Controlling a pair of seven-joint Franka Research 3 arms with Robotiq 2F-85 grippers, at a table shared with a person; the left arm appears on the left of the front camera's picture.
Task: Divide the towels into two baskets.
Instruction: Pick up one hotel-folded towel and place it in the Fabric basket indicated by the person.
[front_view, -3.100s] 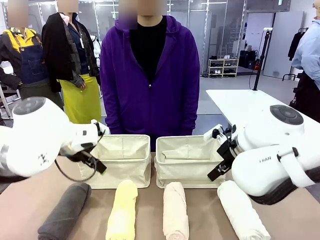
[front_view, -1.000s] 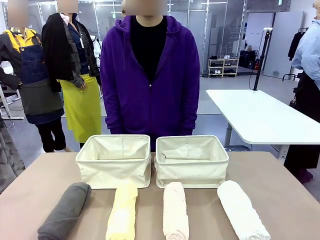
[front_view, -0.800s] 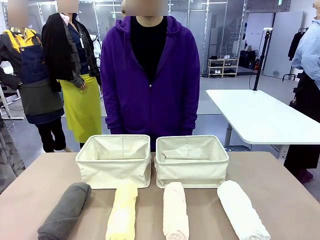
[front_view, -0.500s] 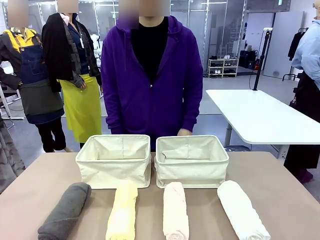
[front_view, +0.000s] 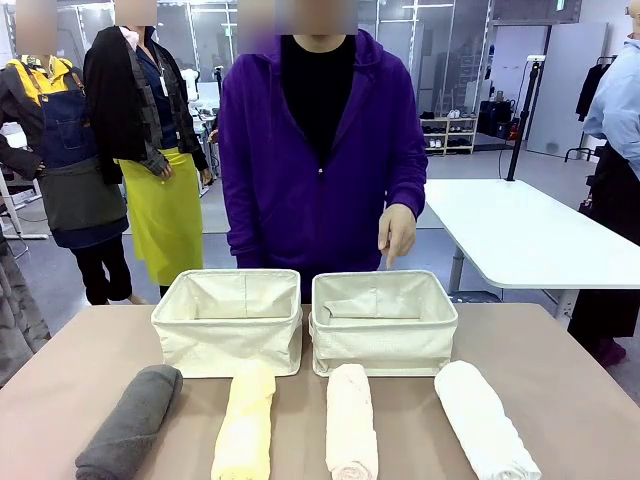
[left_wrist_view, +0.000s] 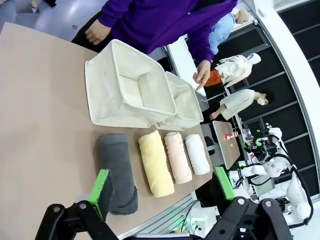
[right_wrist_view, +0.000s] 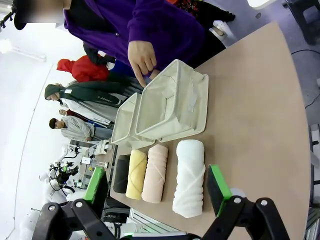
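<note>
Four towels lie in a row on the table (front_view: 560, 360), on our side of the baskets: dark grey towel (front_view: 130, 422), pale yellow towel (front_view: 245, 420), pale peach towel (front_view: 351, 420), white towel (front_view: 484, 420). All are rolled and none is in a basket.

Left basket (front_view: 228, 335) and right basket (front_view: 385, 345) stand side by side, just apart. We see bare lining inside both, with a fabric fold along the far inner wall of the right one.

Person's hand (front_view: 397, 232) is above the far rim of the right basket, index finger pointing down, not touching it and holding nothing.

Left gripper (left_wrist_view: 162, 189): jaws wide apart, nothing between the pads. It hangs over the near table edge. The dark grey towel is just beyond its pad (left_wrist_view: 102, 192), the baskets farther out.

Right gripper (right_wrist_view: 157, 187): jaws wide apart too, holding nothing. The white towel lies ahead, nearer one pad (right_wrist_view: 218, 187), with the right basket beyond it.
</note>
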